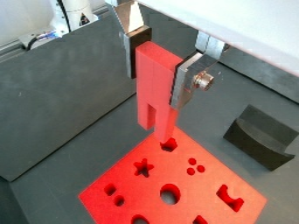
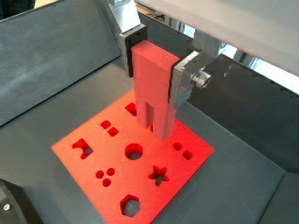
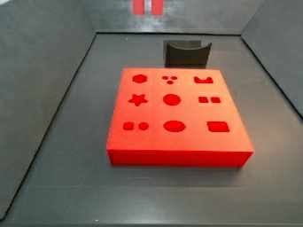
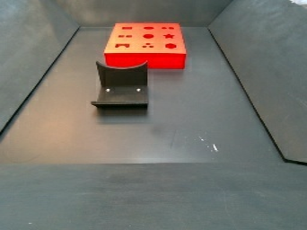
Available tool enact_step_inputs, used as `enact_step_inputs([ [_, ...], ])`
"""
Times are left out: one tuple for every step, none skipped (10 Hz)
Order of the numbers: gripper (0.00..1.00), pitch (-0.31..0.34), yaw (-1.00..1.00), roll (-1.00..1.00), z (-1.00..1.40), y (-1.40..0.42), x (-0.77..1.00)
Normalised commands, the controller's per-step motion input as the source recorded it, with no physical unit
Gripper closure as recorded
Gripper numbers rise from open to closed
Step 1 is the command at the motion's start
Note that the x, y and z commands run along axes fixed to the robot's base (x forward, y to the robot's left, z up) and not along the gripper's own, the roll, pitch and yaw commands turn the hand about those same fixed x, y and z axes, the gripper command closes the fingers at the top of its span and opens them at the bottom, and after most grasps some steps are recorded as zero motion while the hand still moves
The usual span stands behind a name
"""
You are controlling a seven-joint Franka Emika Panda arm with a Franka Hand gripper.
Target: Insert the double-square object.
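My gripper (image 1: 156, 70) is shut on the double-square object (image 1: 155, 87), a slim salmon-red bar held upright between the silver fingers (image 1: 186, 80). Both wrist views show this grip (image 2: 158, 66). The bar's (image 2: 152, 101) lower end is split into two prongs and hangs above the big flat red block (image 2: 135, 166) with shape cut-outs, apart from it. In a side view only the two prong tips (image 3: 147, 7) show at the top edge, behind the block (image 3: 178, 115); the gripper itself is out of that view. The block also shows far back in a side view (image 4: 146, 45).
A dark grey curved stand sits on the floor beside the block (image 3: 186, 51), nearer the camera in a side view (image 4: 120, 85) and in a wrist view (image 1: 260, 136). Grey walls enclose the dark floor (image 4: 168, 135).
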Motion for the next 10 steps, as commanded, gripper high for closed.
enact_step_inputs([
  [1.00,-0.043,0.00,0.00,-0.10,0.00,0.08],
  [1.00,-0.077,0.00,-0.06,-0.14,0.00,0.34],
  [1.00,-0.023,0.00,0.00,-0.21,-0.02,0.74],
  [1.00,-0.044,0.00,-0.01,-0.20,0.00,0.88],
  [1.00,-0.034,0.00,0.00,-0.17,0.00,0.94],
  [1.00,-0.019,0.00,0.00,-0.14,0.00,0.82],
  [1.00,-0.004,0.00,-0.02,-0.08,0.00,0.69],
  [1.00,0.000,0.00,-0.01,-0.06,0.00,0.67],
  [1.00,0.000,0.00,0.00,-0.08,0.00,0.62],
  [1.00,0.000,0.00,0.00,-0.08,-0.05,0.78],
])
